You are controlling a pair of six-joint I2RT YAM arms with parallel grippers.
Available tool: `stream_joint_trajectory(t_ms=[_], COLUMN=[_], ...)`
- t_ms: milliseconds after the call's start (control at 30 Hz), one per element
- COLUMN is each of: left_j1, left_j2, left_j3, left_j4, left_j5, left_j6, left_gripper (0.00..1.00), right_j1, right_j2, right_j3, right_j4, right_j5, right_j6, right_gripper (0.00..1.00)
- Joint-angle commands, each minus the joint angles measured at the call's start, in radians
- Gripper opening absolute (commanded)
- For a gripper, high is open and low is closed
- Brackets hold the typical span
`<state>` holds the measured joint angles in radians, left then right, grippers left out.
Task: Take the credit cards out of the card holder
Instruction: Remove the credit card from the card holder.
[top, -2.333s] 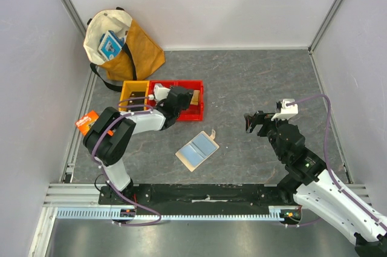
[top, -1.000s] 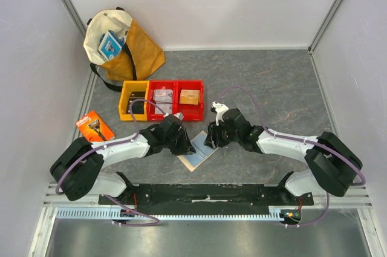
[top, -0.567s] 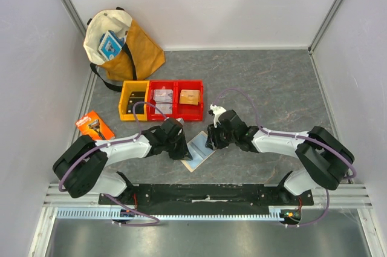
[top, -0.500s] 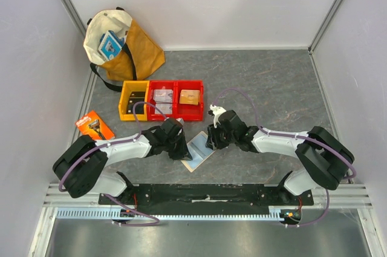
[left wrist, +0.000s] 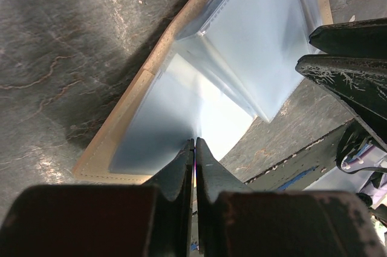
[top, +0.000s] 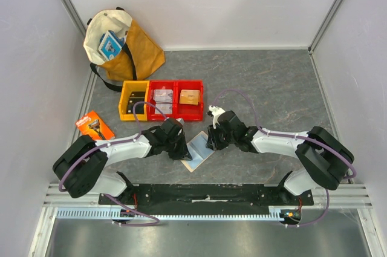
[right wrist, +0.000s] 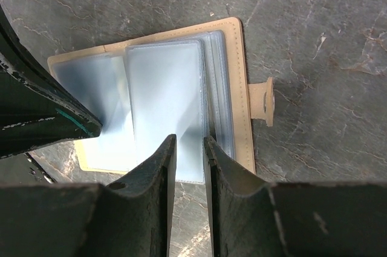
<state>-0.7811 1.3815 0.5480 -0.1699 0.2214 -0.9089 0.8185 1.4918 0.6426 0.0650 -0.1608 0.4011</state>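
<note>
An open beige card holder (top: 196, 152) is seen on the grey table (top: 266, 81) near the arm bases, with cloudy plastic sleeves (right wrist: 163, 87) fanned inside. The left gripper (left wrist: 195, 143) is pinched tight on one sleeve edge. The right gripper (right wrist: 189, 142) is narrowly parted astride another sleeve's edge. Bare table is seen rightward. Beyond, a tan block (top: 190, 96) is held in a red bin (top: 191, 83), and a blue packet (top: 110, 43) in a tote bag (top: 142, 51) at the far-left corner.

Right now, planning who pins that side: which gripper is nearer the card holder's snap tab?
Right. The right gripper hangs over the top sleeve, the snap tab just beside it; the left gripper pinches the card holder's opposite end.
</note>
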Motion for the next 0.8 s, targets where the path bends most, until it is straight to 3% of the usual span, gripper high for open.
stream_joint_trajectory(t_ms=[0,767], left_j1=[-0.004,-0.004], left_j2=[0.014,0.007], left_j3=[-0.022,-0.03], left_j4=[-0.042,-0.037], left_j5=[-0.01,-0.008], left_j6=[0.051,0.051], left_gripper=[0.08,0.08], right_j1=[0.008,0.019], right_j2=[0.005,-0.027], right_j3=[0.045,0.054], right_j4=[-0.002,-0.062], right_j5=[-0.014,0.101], right_j6=[0.001,-0.016], right_gripper=[0.31,0.36])
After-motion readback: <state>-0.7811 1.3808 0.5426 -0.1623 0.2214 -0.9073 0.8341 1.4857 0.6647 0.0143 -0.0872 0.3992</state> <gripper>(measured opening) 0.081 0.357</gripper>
